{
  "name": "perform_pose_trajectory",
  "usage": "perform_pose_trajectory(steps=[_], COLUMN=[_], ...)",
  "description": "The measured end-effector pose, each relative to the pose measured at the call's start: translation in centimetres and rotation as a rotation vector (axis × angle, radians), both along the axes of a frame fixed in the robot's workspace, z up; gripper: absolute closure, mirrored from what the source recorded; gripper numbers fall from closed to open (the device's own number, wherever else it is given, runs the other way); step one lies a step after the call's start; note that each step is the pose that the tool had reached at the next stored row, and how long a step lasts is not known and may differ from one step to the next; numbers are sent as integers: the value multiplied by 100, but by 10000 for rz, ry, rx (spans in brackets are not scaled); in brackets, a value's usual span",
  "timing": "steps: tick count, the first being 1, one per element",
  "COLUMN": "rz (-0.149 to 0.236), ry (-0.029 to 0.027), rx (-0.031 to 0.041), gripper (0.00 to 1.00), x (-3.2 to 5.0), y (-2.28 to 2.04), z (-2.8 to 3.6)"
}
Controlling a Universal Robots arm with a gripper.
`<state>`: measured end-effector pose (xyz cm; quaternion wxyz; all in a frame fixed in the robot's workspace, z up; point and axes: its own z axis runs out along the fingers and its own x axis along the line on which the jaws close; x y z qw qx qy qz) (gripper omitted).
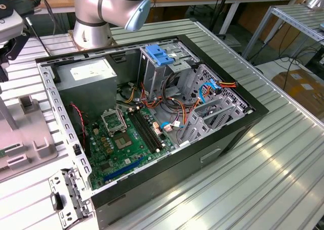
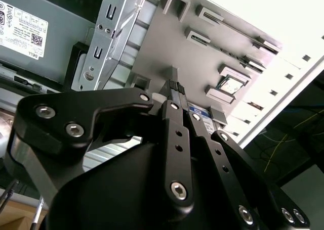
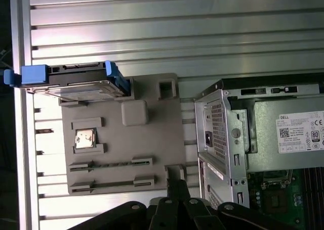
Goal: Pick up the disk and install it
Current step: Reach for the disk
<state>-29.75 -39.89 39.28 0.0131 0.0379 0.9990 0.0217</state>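
I have the gripper (image 3: 176, 178) with its fingers together and holding nothing. It hangs over one edge of the grey plate (image 3: 152, 139), just beside the computer case (image 3: 235, 134). The disk (image 3: 76, 83) sits at the plate's far corner, on the side away from the case and well apart from the gripper, with blue rails (image 3: 119, 81) along its sides. I judge this to be the approach to the pick. To do it well I'd spread the fingers before going down, centre them on the metal body between the rails, and come in square so the disk lifts without tilting.
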Motion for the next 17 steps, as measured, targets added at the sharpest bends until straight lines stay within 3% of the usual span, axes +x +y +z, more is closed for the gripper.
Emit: perform_pose_trajectory(steps=[17], rz=[1], ry=[0], rx=[0], gripper=[89], x=[-110], y=[0], z=[-1])
